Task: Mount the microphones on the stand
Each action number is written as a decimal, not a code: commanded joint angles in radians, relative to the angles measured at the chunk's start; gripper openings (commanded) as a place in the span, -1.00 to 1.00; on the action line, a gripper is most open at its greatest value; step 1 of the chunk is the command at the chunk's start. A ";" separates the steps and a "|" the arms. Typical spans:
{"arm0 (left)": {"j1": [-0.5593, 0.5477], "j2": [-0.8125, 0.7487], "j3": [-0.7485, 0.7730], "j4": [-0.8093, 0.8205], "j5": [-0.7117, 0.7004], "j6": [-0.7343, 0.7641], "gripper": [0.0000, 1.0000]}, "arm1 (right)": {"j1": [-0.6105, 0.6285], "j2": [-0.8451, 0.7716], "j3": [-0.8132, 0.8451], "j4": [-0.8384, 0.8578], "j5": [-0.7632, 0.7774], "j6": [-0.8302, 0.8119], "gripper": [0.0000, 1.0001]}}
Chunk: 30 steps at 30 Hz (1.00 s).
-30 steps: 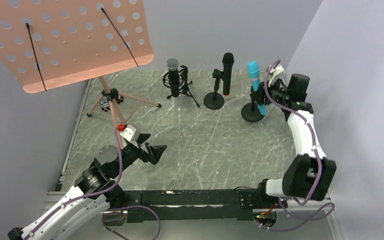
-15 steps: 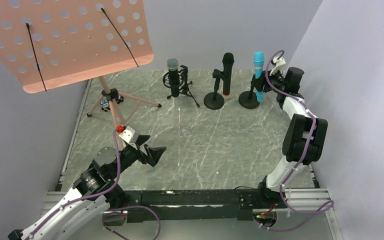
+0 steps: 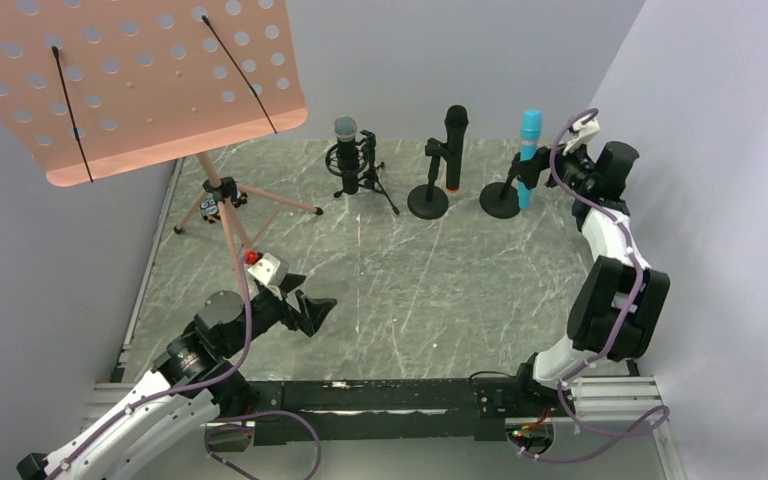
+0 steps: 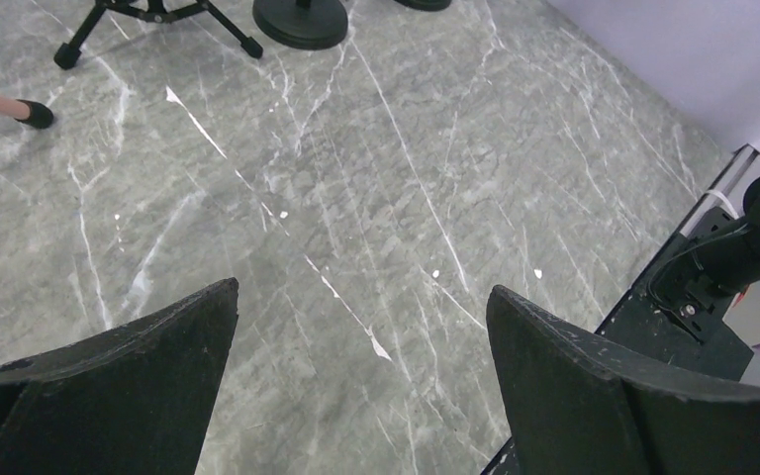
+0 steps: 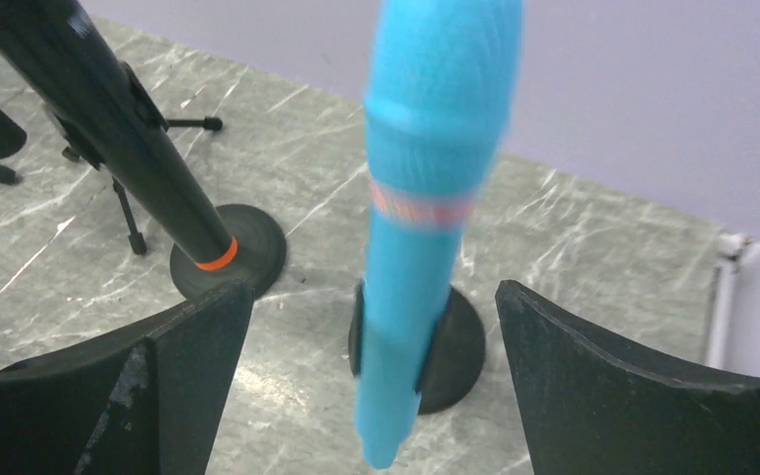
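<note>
The right hand (image 5: pixel 371 290) is spread wide, with one finger on each side of the blue microphone (image 5: pixel 426 198), not touching it. This microphone stands upright in its stand (image 3: pixel 500 201) at the far side of the worktop (image 3: pixel 410 290). The left hand (image 4: pixel 361 289) is spread too, low over the worktop.

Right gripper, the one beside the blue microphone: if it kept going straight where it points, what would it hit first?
The blue microphone, most likely: the wrist view shows it on its stand dead ahead, centred between the open jaws of the right gripper. The gap left is hard to judge.
</note>
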 commanded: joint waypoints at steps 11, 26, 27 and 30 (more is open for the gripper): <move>0.200 0.297 0.324 -0.106 0.138 0.063 0.99 | -0.191 -0.473 -0.156 -0.337 -0.093 -0.001 1.00; 0.314 0.209 0.291 -0.288 0.034 0.343 0.99 | -0.269 -0.769 -0.340 -0.485 0.102 0.412 0.99; 0.315 0.195 0.271 -0.269 0.035 0.335 0.99 | -0.269 -0.771 -0.347 -0.499 0.131 0.414 0.99; 0.315 0.138 0.239 -0.237 0.054 0.337 0.99 | -0.270 -0.775 -0.371 -0.514 0.230 0.419 0.99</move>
